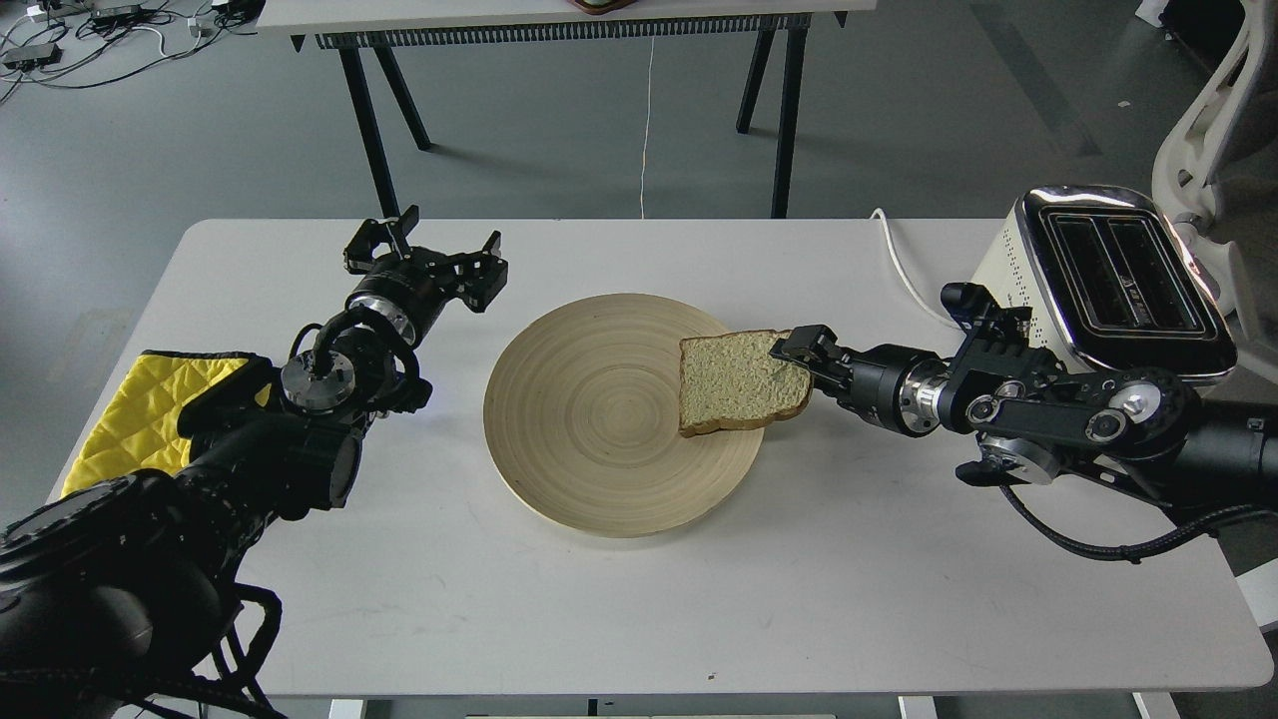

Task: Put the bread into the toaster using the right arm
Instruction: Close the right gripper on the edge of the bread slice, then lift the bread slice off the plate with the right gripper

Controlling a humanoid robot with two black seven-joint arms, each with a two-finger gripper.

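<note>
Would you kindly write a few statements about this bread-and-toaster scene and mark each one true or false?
1. The bread lies on the right side of the wooden plate. True.
2. The toaster already holds a slice. False: both slots look empty.
3. The right gripper is at the bread's right edge. True.
4. The left gripper holds the bread. False: it is open and empty, left of the plate.
5. The yellow cloth covers the plate. False: it lies at the table's left edge.

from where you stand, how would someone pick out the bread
Start at the round wooden plate in the middle of the white table. On its right side sits the bread, the right gripper at its edge: the only pale, brown-crusted slice.
</note>
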